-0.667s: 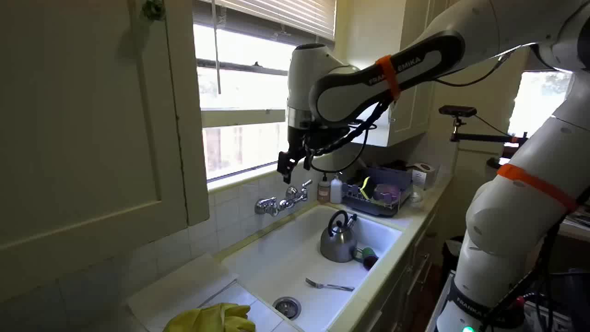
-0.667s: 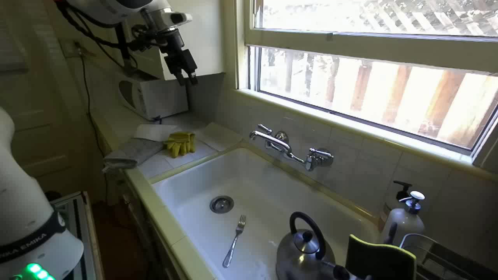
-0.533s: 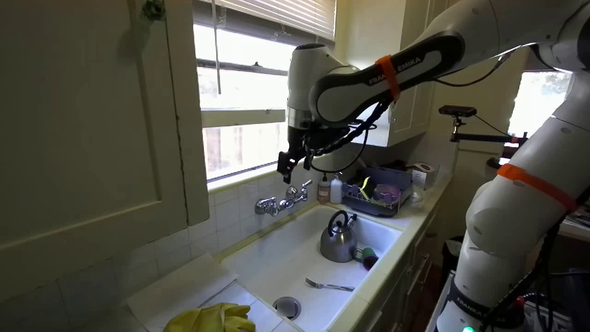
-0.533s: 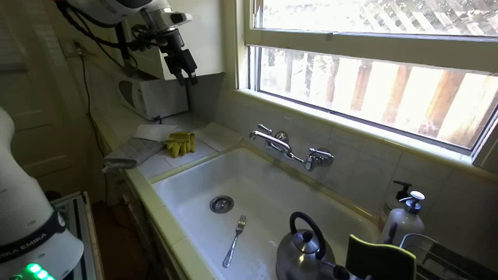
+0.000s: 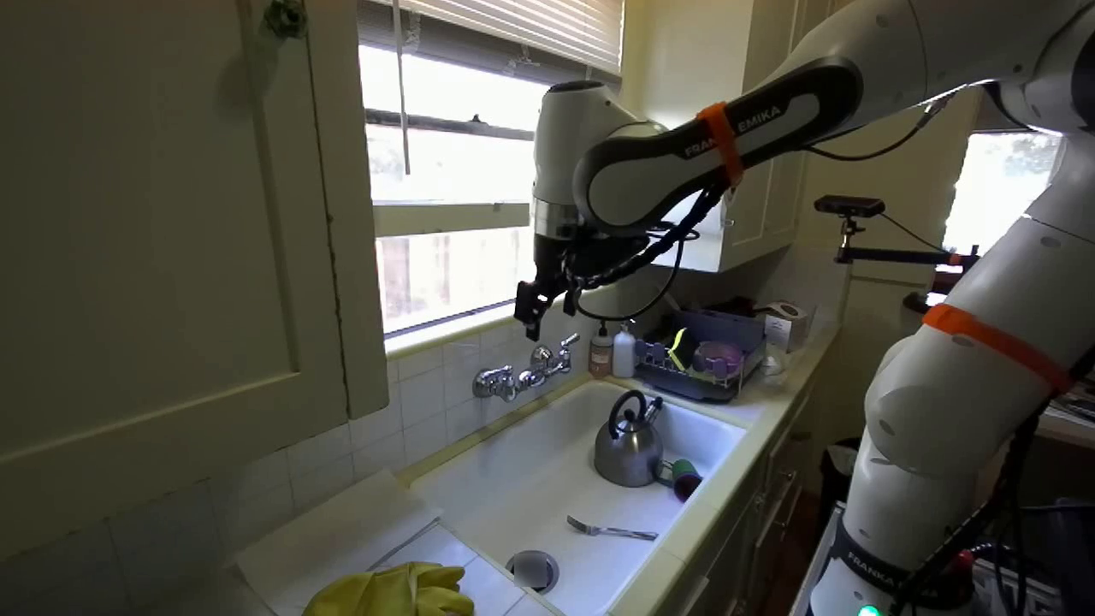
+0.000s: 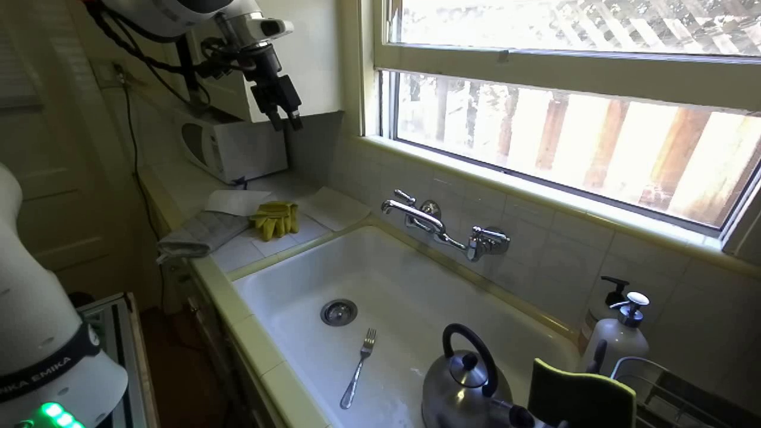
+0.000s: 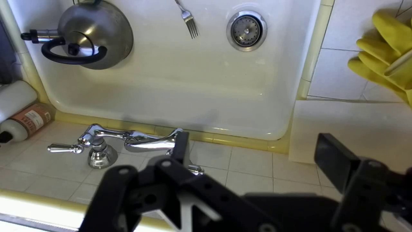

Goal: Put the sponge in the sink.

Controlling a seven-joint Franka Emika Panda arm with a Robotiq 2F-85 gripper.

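A dark piece with a yellow-green edge, which looks like the sponge, stands upright at the dish rack beyond the sink's far end. It also shows close up in an exterior view; it is out of view in the wrist view. The white sink shows in both exterior views and in the wrist view. My gripper is open and empty, high above the faucet side of the sink and well apart from the sponge. Its fingers are wide apart in the wrist view.
A steel kettle, a fork and a green and dark red cup are in the sink. A chrome faucet juts from the wall. Soap bottles stand beside the dish rack. Yellow gloves lie on the opposite counter.
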